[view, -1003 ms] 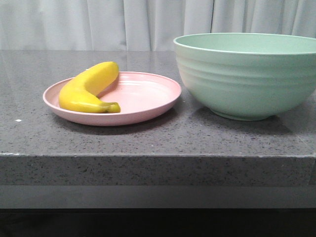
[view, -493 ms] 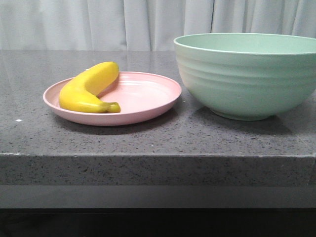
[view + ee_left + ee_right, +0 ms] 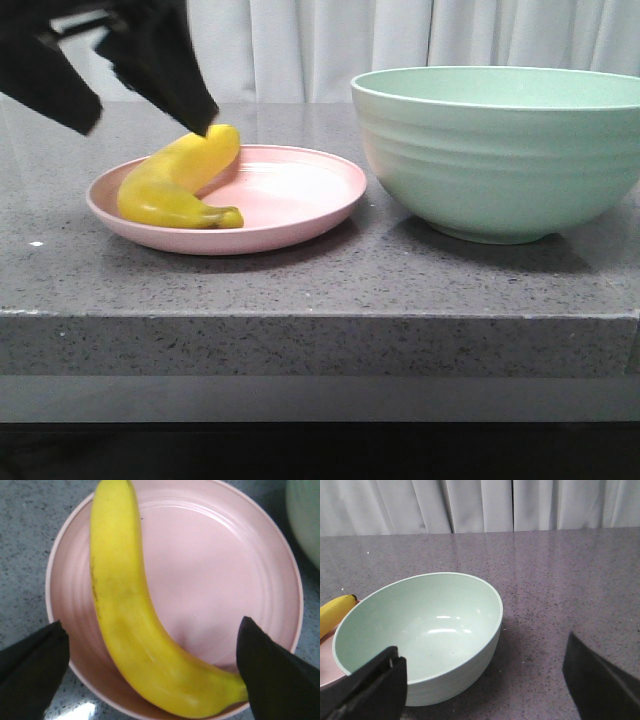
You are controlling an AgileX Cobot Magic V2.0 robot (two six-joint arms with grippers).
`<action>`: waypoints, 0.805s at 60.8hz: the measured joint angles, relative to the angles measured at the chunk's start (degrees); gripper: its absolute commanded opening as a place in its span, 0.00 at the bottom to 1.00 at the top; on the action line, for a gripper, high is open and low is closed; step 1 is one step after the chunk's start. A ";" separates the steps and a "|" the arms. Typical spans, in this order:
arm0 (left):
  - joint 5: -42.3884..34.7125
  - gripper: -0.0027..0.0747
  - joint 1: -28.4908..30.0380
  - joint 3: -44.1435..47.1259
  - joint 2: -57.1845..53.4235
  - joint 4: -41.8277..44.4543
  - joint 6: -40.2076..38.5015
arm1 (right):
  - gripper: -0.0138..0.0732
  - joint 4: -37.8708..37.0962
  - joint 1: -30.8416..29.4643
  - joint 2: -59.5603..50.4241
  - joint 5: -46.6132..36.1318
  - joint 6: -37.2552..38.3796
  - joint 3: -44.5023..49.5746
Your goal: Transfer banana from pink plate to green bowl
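Left gripper (image 3: 150,675) hangs wide open right above the banana (image 3: 131,615) (lying on the pink plate (image 3: 220,570)); right gripper (image 3: 485,680) open too.

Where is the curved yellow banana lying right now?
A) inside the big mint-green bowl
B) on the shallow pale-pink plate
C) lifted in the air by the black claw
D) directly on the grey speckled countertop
B: the curved yellow banana rests on the shallow pale-pink plate, while the open left gripper straddles it and the big mint-green bowl is empty.
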 measured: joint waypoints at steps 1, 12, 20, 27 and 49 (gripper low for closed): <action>0.01 0.88 0.00 -0.31 0.62 0.00 -0.14 | 0.90 0.00 0.00 0.00 0.00 0.00 0.00; 0.55 0.85 -0.13 -2.09 5.81 -0.10 -0.49 | 0.90 0.00 0.00 0.00 0.00 0.00 0.00; 1.03 0.80 -0.13 -2.23 7.94 -0.23 -0.61 | 0.90 0.00 0.00 0.00 0.00 0.00 0.00; 1.03 0.75 -0.13 -2.36 9.14 -0.36 -0.61 | 0.90 0.00 0.00 0.00 0.00 0.00 0.00; 0.08 0.59 -0.13 -2.90 10.89 -0.24 -0.72 | 0.90 0.00 0.00 0.00 0.00 0.00 0.00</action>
